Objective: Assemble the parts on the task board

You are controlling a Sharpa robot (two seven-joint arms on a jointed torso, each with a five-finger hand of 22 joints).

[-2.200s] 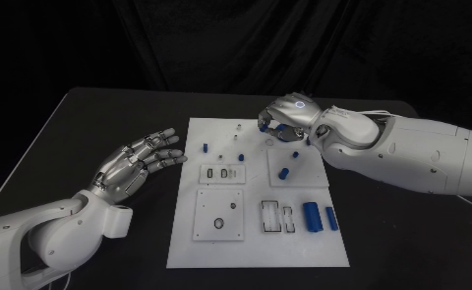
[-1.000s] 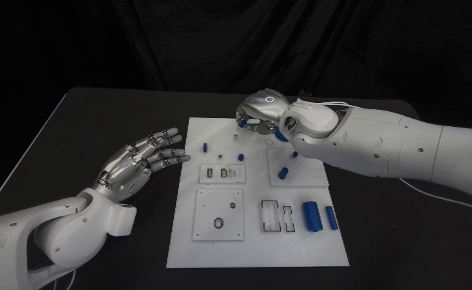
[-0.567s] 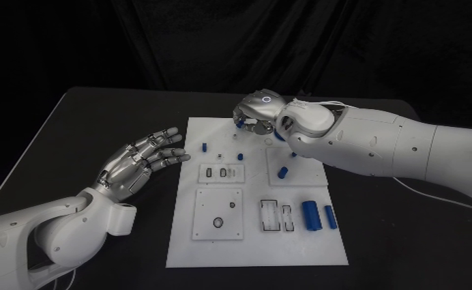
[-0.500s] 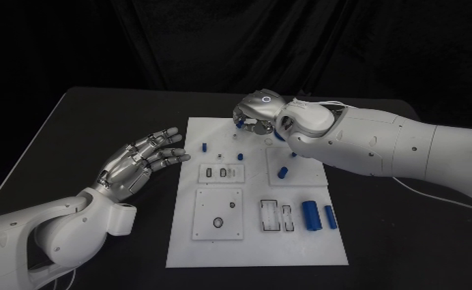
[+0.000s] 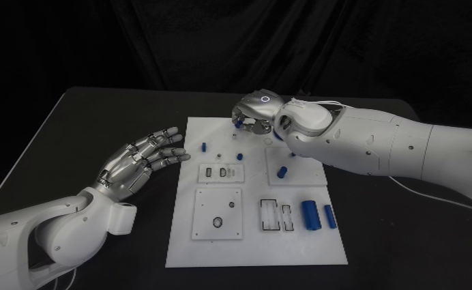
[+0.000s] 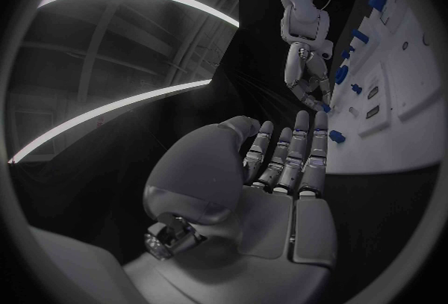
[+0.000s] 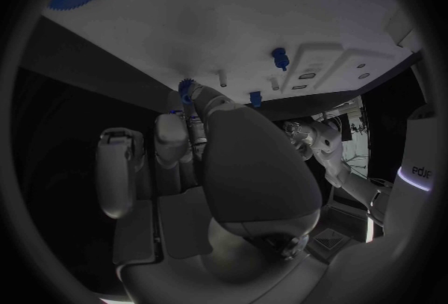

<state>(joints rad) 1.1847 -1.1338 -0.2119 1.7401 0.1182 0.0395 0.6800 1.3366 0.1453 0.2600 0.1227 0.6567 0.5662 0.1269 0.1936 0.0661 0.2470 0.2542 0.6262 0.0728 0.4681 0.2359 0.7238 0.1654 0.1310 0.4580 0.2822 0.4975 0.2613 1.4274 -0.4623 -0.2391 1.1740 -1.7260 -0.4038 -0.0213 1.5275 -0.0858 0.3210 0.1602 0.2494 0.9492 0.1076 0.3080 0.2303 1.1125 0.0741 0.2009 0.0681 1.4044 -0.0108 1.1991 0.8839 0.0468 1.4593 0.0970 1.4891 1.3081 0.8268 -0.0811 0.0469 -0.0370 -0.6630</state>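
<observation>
I am working from far away, and I see my right hand over the far edge of the task board, up near 12 o'clock on it. In the right wrist view its fingers are curled in, and a small blue gear sits right at the fingertips. I think the hand is pinching that little gear, but the gear is so small that I am not fully sure.

Just past the gear in that same view stands a thin white peg on the board. I guess the gear is meant to drop onto another peg, farther back and hidden beneath it. So the thing that matters is this: the peg stands straight up, and the hole in the gear must line up right over it. The gear looks close beside the peg in view, not on it.

My left hand is off the board, out at about 9 o'clock from it. Its fingers are spread wide and it holds nothing. The right hand is much nearer the peg, so this job belongs to it.

One fat and one thin blue cylinder lie down at about 4 o'clock on the board, with their long sides running from near to far.
</observation>
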